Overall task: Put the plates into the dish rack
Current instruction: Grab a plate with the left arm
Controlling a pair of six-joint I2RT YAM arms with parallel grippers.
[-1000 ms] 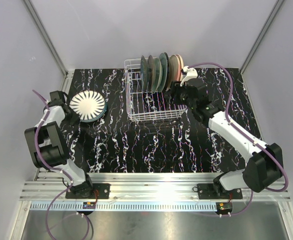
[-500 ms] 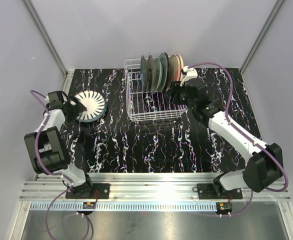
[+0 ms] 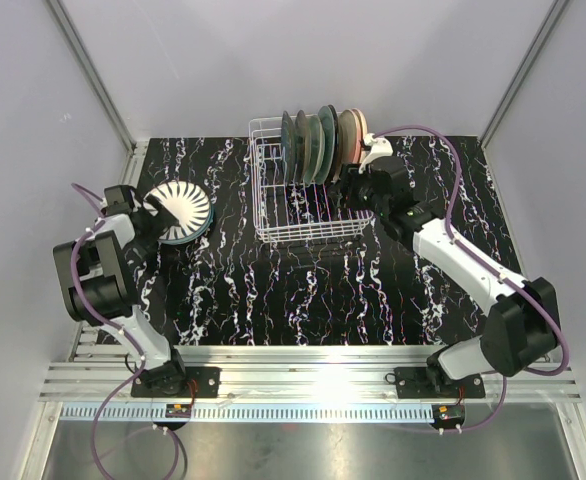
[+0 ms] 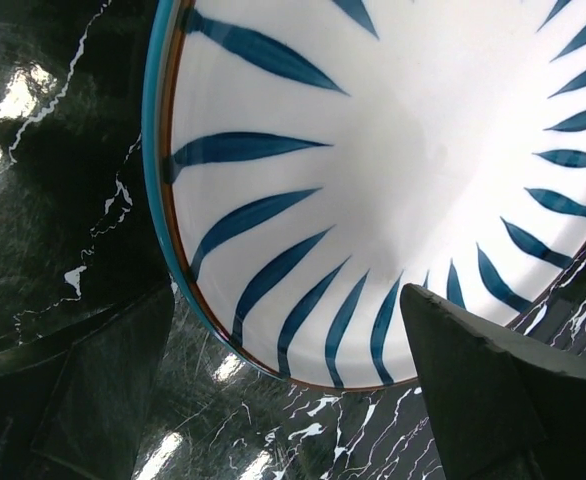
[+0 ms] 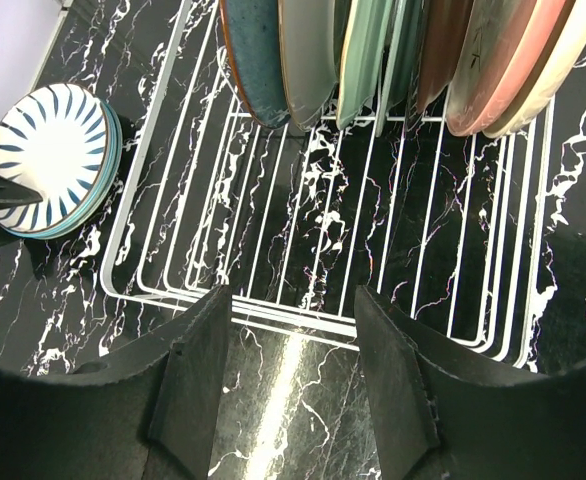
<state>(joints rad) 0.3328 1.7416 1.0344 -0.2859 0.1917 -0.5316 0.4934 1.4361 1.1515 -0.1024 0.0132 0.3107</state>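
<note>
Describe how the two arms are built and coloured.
The left arm and right arm share white links and bulky black joint housings. A purple cable loops along each. Fingers are dark, flat wedges. Black bases sit on a silver rail.

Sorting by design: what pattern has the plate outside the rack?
White plate, radiating blue stripes, teal rim; left wrist view.

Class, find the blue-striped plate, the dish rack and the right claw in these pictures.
blue-striped plate [image 3: 180,205]: top view, on its white centre.
dish rack [image 3: 308,237]: top view, on its near wire rim.
right claw [image 5: 291,292]: right wrist view, in the open gap midway between its fingertips.
</note>
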